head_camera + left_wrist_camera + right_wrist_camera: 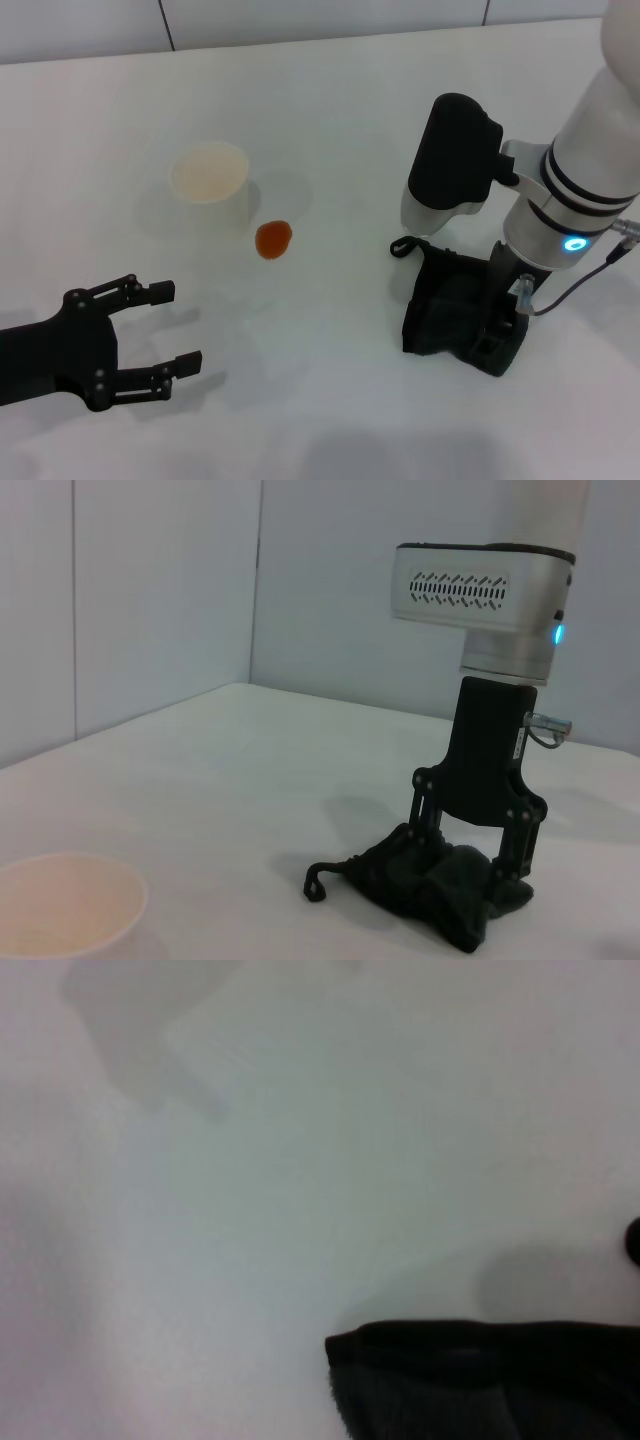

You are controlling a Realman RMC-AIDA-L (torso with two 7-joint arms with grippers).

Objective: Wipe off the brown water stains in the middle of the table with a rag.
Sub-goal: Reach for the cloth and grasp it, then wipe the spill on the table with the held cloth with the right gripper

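One rag (448, 300), one stain (272, 239)

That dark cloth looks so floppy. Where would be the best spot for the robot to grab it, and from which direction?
Probably the bunched middle of the rag, from straight above. It lies crumpled in a low heap on the table, so the raised folds give something to pinch, while the thin loop at its corner is too slight. The right gripper is already down on that heap from above. The left gripper waits open, far off.
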